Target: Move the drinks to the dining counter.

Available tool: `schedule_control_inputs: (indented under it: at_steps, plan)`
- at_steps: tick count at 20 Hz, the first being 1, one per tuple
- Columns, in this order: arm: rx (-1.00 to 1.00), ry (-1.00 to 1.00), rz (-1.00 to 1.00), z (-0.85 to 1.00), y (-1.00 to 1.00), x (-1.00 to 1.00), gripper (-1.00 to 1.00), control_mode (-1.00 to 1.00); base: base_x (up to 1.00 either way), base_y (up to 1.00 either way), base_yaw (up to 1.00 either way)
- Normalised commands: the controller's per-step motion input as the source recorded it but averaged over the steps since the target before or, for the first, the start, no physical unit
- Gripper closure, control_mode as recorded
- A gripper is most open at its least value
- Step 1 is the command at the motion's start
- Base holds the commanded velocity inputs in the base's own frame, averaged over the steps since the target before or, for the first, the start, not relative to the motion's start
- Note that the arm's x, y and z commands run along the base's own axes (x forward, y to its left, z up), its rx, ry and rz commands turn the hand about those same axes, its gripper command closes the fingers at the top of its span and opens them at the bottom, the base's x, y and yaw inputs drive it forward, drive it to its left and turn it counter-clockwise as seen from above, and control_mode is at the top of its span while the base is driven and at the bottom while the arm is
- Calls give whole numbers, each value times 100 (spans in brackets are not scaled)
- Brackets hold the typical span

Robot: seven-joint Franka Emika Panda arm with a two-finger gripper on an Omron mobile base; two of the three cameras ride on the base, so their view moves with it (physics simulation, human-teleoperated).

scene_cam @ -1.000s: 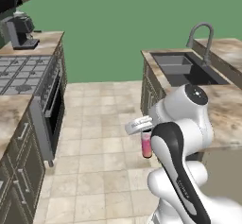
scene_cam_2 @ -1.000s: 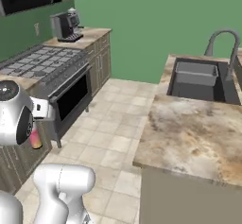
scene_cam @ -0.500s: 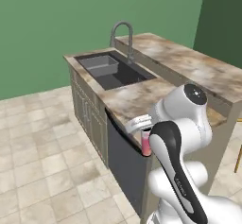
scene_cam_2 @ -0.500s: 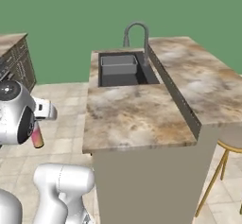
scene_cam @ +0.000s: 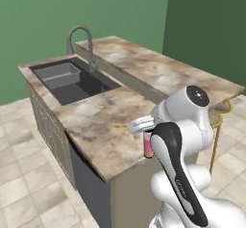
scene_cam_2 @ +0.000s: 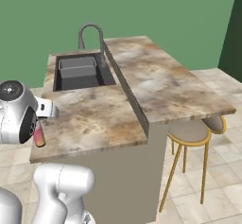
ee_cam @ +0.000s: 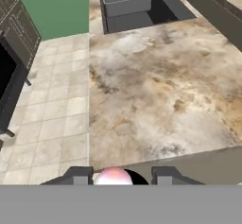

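Note:
A slim pink bottle (scene_cam: 148, 148), one of the drinks, hangs in my gripper (scene_cam: 148, 138) at the near edge of the sink counter. From the right base view the pink bottle (scene_cam_2: 38, 137) sits under the gripper (scene_cam_2: 38, 129), just off the counter's front left corner. In the hand view its rounded pink end (ee_cam: 113, 176) fills the gap between the fingertips (ee_cam: 165, 174), which are shut on it. The dining counter (scene_cam_2: 160, 83) is the raised marbled slab beyond a dark divider, also seen as the far slab (scene_cam: 158, 68).
A lower marbled counter (scene_cam: 96, 119) holds a dark sink (scene_cam: 72, 78) with a curved faucet (scene_cam: 79, 34). Round gold-framed stools (scene_cam_2: 189, 134) stand under the slab's overhang. A dark oven front (ee_cam: 9, 76) lies across the tiled floor (ee_cam: 52, 109).
The whole picture has swung: the stove and aisle have left the base views and the island with sink now lies ahead. The pink bottle stays in the gripper.

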Motion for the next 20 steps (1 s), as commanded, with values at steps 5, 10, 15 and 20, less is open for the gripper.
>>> schedule_control_inputs:
  at_steps: [5,10,15,20]
  plan:
    - [0,0,0,0,0,0,100,100,15,-100,-5]
    - [0,0,0,0,0,0,100,100,36,-95,0]
    - [0,0,0,0,0,0,100,100,88,-26,0]
    - [0,0,0,0,0,0,100,100,100,-10,0]
